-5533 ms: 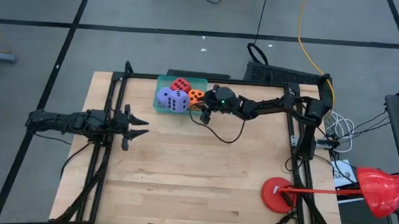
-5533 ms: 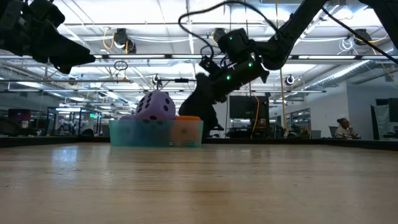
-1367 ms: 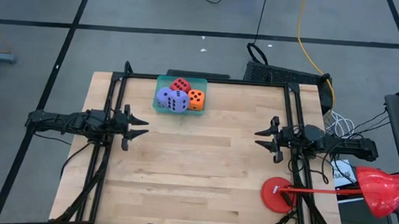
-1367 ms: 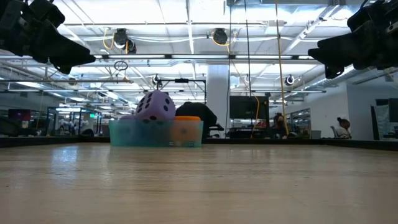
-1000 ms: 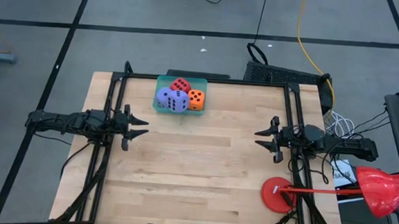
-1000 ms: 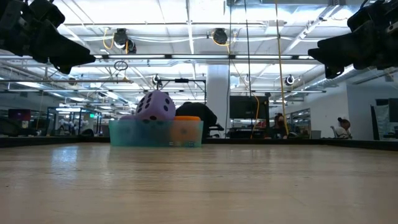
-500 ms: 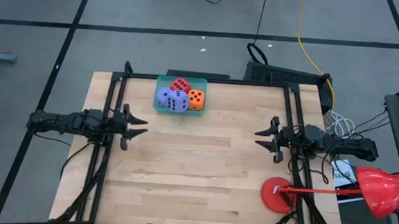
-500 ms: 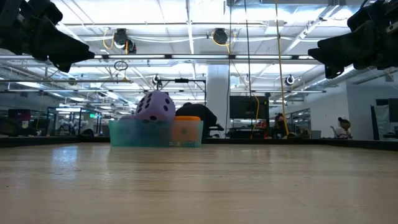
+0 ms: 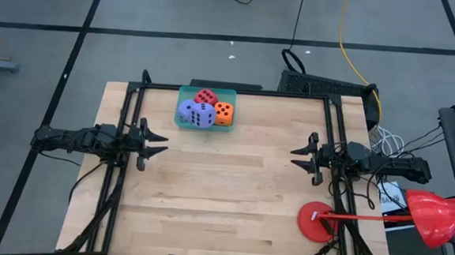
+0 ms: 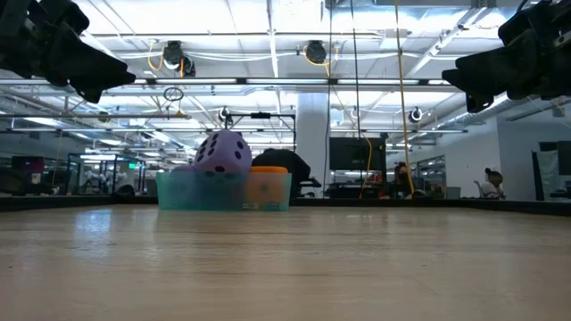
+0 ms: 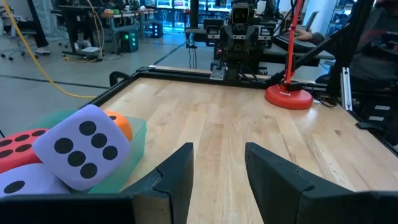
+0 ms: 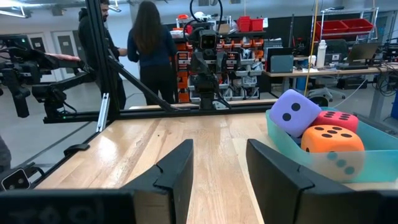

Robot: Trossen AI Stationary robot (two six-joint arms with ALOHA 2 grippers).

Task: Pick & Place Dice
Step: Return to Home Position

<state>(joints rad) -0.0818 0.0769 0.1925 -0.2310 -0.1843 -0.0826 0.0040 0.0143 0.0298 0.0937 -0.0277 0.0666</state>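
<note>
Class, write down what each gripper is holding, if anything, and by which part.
Nothing is held. The left gripper and right gripper are both open and empty at the table's sides; the dice sit in the tray.

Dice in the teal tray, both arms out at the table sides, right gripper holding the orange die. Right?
Not quite: the right gripper is open and empty; the orange die sits in the teal tray, as the high view shows. The rest holds.
</note>
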